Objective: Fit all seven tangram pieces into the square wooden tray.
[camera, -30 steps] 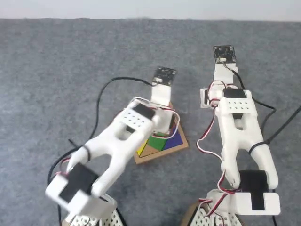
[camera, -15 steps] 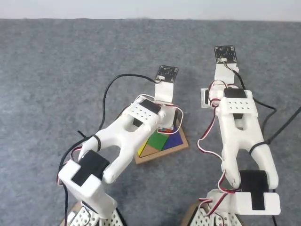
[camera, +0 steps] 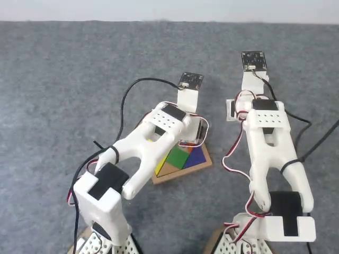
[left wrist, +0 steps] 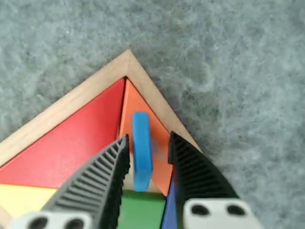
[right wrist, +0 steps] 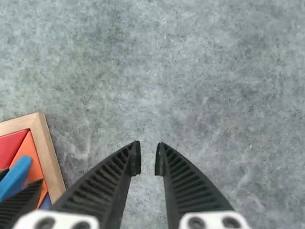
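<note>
1 tray [left wrist: 150, 95] on carpet [right wrist: 190, 71] – five pieces flat inside, one each: red [left wrist: 71, 143], orange [left wrist: 133, 100], yellow [left wrist: 24, 200], green [left wrist: 140, 207], dark blue [left wrist: 167, 214]. Sixth, light blue [left wrist: 142, 148], stands on edge over orange near the tray corner. Left claw [left wrist: 148, 138] straddles it, jaws parted, gap on one side. Right claw [right wrist: 147, 160] over carpet beside the tray – jaws a crack apart, empty

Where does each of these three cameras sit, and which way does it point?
High view: fixed overhead, looking down on the mat, tray, left arm and right arm.
Left wrist view: on the left arm's wrist, looking down past the left jaws at the tray corner, blue piece between them.
Right wrist view: on the right arm's wrist, looking down past the right jaws at mat beside the tray.
Shared: both wrist views show the tray corner and blue piece.
</note>
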{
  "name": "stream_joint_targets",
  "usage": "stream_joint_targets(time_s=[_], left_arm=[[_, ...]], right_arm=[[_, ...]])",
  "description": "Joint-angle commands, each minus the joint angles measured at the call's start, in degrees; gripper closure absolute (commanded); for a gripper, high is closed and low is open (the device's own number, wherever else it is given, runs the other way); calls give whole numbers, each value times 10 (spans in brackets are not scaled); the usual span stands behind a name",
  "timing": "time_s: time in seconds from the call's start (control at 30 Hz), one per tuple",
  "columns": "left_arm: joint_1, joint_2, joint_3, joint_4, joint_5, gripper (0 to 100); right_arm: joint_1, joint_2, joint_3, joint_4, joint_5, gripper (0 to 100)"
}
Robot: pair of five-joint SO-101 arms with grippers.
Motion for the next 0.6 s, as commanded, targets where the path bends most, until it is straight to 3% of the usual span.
stream_joint_targets(time_s=[0.0,0.3,0.57], left_arm=[[-4,-8,-22,25,-10,866],[-55,-8,-55,57,-50,866],[-56,-20,-67,88,-80,867]], right_arm=[[2,-41,-32,-1,-2,936],[2,-41,-32,-1,-2,936],[-11,-40,-31,0,-1,936]])
